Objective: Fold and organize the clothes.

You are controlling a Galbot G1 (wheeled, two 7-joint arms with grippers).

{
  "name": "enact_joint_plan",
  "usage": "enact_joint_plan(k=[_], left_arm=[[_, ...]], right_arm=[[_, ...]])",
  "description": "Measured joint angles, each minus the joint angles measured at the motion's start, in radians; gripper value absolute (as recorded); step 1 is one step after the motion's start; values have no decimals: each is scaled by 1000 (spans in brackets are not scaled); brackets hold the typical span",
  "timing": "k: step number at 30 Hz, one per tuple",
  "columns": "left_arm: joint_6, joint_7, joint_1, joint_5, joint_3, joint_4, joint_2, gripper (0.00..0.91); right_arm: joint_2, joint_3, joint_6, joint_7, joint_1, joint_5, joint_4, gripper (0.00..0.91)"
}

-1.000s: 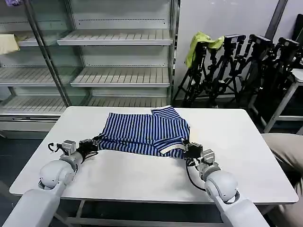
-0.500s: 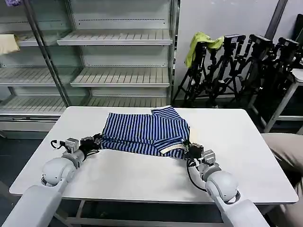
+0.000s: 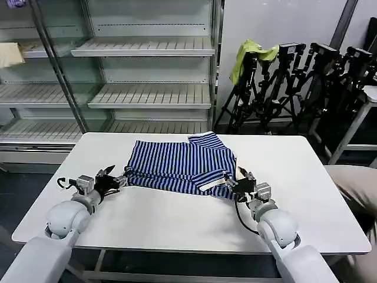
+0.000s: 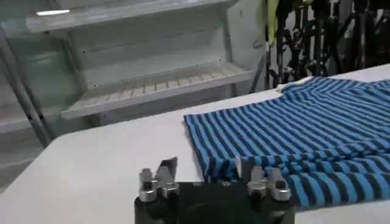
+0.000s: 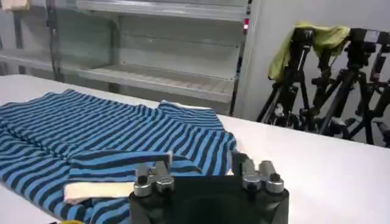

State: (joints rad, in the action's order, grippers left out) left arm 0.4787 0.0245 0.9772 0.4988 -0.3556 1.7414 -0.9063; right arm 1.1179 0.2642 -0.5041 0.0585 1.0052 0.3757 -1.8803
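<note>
The blue and navy striped shirt (image 3: 177,162) lies folded on the far half of the white table (image 3: 177,221). A cream cuff trim (image 3: 212,184) shows at its near right corner. My left gripper (image 3: 116,177) stands open at the shirt's near left corner. In the left wrist view the striped edge (image 4: 292,128) reaches in between the spread fingers of that gripper (image 4: 204,167). My right gripper (image 3: 234,181) is open at the near right corner. The right wrist view has the shirt (image 5: 109,131) and its cream trim (image 5: 91,192) just ahead of the right gripper (image 5: 200,161).
Metal shelving (image 3: 147,88) rises behind the table, with a pale beige cloth (image 3: 9,54) on its left shelf. Black tripods (image 3: 294,88) stand at the back right, a yellow-green cloth (image 3: 250,53) draped over one. The table's near half is bare.
Both grippers have opened and let go of the shirt's near edge. The left one has drawn back a little to the left, and the right one has shifted slightly right.
</note>
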Motion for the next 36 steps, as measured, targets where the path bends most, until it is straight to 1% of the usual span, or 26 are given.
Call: enact_joint_plan(k=[8,15,21,26,27,28,29,30,31,32,36], left_arm=[[34,-21,48,37,-10,32,-2,907],[54,-36,47,79,-24,29,-5,907],[65,-36,37,104,-30,10,1,907],[71,-35,30,110,-26,-7,-1,907],[72,-34,31,110,-26,-7,-1,746],[73,-33,31,110,-26,-8,-1,554],[73,-31,32,111,-26,-8,-2,151],[74,-29,34,112,-26,-8,-3,40],[74,-28,35,112,-26,-9,-4,10],[75,-28,35,111,-25,-11,-6,10],[77,-22,38,110,-25,-15,-10,10]], right_arm=[[-2,40,-38,33,82,24,-88,907],[-3,56,-55,57,133,46,-121,907],[1,62,-63,60,147,66,-127,907],[5,58,-68,52,152,86,-124,907],[5,57,-69,51,152,89,-121,907],[5,56,-70,52,151,91,-119,907],[4,54,-71,53,151,93,-115,867],[4,52,-72,54,150,96,-110,665],[5,51,-73,56,149,99,-106,343],[6,49,-73,58,147,102,-100,0],[5,42,-74,59,145,114,-81,0]])
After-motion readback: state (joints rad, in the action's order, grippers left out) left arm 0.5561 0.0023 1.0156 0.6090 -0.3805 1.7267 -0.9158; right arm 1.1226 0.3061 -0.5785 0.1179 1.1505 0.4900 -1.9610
